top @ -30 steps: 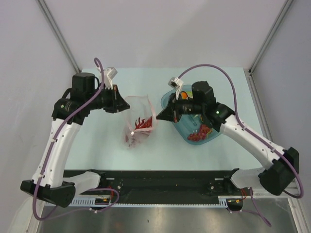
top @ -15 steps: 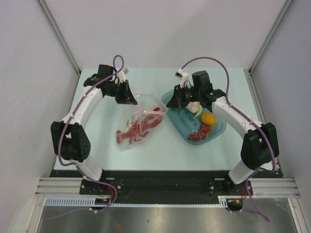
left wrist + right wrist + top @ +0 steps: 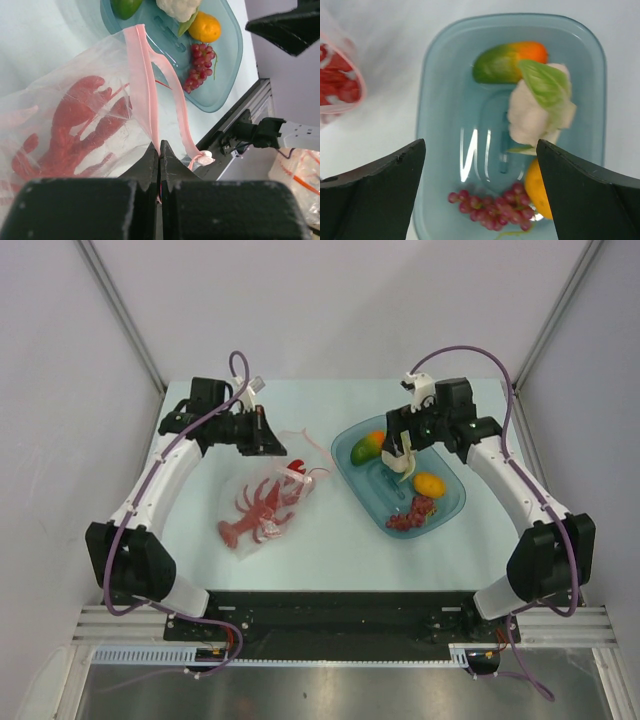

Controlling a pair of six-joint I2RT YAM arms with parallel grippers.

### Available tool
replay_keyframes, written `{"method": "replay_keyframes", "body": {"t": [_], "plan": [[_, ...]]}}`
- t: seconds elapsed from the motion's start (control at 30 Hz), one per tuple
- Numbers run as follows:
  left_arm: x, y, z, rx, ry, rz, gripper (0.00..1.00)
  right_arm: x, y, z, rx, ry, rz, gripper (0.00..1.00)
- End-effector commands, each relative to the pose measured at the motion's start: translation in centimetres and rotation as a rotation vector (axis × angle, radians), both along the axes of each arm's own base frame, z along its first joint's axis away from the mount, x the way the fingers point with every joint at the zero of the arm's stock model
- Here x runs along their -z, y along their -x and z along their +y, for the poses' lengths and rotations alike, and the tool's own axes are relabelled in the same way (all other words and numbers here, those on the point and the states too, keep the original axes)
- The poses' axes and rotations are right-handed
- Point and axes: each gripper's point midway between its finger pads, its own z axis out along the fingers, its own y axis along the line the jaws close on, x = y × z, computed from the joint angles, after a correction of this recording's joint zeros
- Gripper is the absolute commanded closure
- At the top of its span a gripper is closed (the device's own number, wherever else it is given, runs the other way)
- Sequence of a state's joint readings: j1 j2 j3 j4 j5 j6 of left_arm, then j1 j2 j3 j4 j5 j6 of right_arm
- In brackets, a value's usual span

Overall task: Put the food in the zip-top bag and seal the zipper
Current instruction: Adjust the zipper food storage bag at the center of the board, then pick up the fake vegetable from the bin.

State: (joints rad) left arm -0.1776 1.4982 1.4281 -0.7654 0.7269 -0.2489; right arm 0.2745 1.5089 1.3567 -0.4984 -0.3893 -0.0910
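Left jaws clamp the zipper [image 3: 142, 90] edge; right jaws gape wide.

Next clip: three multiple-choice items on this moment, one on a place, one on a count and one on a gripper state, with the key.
1. Where is the red lobster?
A. in the blue tray
B. inside the zip-top bag
C. on the bare table

2. How many food pieces lie in the blue tray?
A. two
B. six
C. four

3. What is the left gripper doing?
A. shut on the zipper
B. open above the tray
C. shut on the lobster

Key:
1 B, as the lobster shows through the bag's clear plastic.
2 C, counting the green-orange piece, cauliflower, orange fruit and dark red grapes.
3 A, since the left wrist view shows its fingers closed together on the pink strip.
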Motion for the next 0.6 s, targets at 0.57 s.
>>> {"method": "replay_keyframes", "body": {"t": [0.57], "plan": [[-1.0,-0.4,1.9,-0.016,-0.324,-0.211,0.99,9.2,-7.9,-4.0,0.05,0.277,0.141,0.0]]}}
